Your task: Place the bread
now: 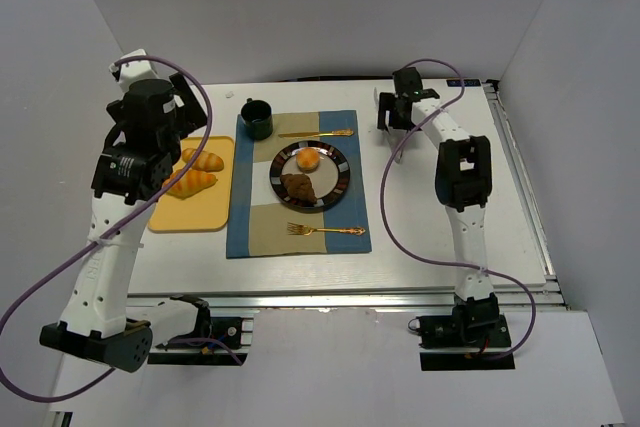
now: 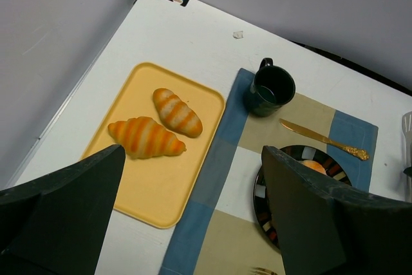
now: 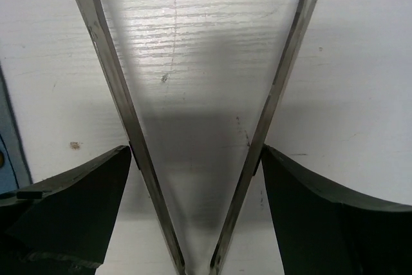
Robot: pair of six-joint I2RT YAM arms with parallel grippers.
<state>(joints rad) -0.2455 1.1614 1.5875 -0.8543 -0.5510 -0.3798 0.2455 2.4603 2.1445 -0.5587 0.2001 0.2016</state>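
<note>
mug (image 1: 257,118) and knife (image 1: 316,133) behind plate (image 1: 342,179), fork (image 1: 325,230) in front

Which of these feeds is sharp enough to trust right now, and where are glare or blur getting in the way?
Top external: evenly lit and sharp; the round bun and dark chunk read clearly on the striped plate. Left wrist: table sharp, the near fingers blurred dark masses. Right wrist: the table seen between the arms of the metal tongs catches bright glare up top and lies in shadow lower down.

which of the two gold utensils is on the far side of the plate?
The gold knife, lying on the placemat beyond the plate, right of the dark mug. The gold fork lies on the near side, toward the arm bases.
</note>
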